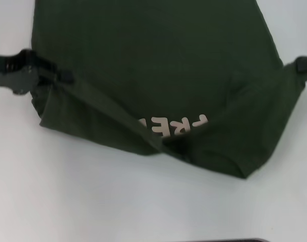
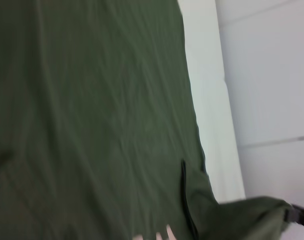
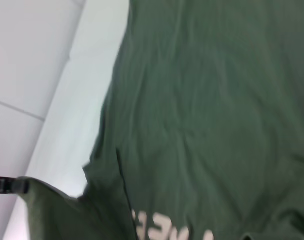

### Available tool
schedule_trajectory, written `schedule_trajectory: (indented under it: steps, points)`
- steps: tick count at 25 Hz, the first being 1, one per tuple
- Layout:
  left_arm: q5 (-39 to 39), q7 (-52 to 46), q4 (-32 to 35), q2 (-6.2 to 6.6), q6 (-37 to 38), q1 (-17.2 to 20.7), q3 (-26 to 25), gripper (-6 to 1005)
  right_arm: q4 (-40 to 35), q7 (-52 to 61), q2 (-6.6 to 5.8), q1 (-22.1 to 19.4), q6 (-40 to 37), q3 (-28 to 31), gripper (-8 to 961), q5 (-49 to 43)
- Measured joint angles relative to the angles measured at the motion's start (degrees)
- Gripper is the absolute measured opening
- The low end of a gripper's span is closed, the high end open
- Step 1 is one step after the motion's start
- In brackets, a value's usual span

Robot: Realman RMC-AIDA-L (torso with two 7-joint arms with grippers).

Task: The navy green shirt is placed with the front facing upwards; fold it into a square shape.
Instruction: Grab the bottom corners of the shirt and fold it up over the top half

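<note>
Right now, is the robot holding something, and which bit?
Both hold the navy green shirt: left gripper pinches its left side edge, right gripper its right edge.

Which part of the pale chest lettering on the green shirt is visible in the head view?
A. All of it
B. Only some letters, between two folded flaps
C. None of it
B: on the navy green shirt, only part of the pale lettering shows, between flaps folded in from both sides.

The navy green shirt (image 1: 153,60) is dark olive cotton, spread across the white table (image 1: 93,201). Its near edge is lifted at both sides and folded back over the chest, partly covering the pale pink lettering (image 1: 176,126).
</note>
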Motion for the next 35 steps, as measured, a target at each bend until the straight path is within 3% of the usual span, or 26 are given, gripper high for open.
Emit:
schedule_trajectory:
  steps: [11,21,35]
  points:
    - [-2.0,-0.5,-4.5,-0.24,-18.3,-5.7,0.2,58,0.6,4.4,0.77,0.4,11.7,0.1,12,8.8]
    - [-3.2,-1.4,-7.1,-2.29,-32.9,-6.2,0.1,60,2.2,5.1,2.58,0.4,21.2,0.9,13,10.6]
    - [-4.3,-0.9,-8.2,-2.94,-43.2,-8.2,0.4,62,2.8,4.1,3.37,2.0,32.8,-3.6,12,12.4]
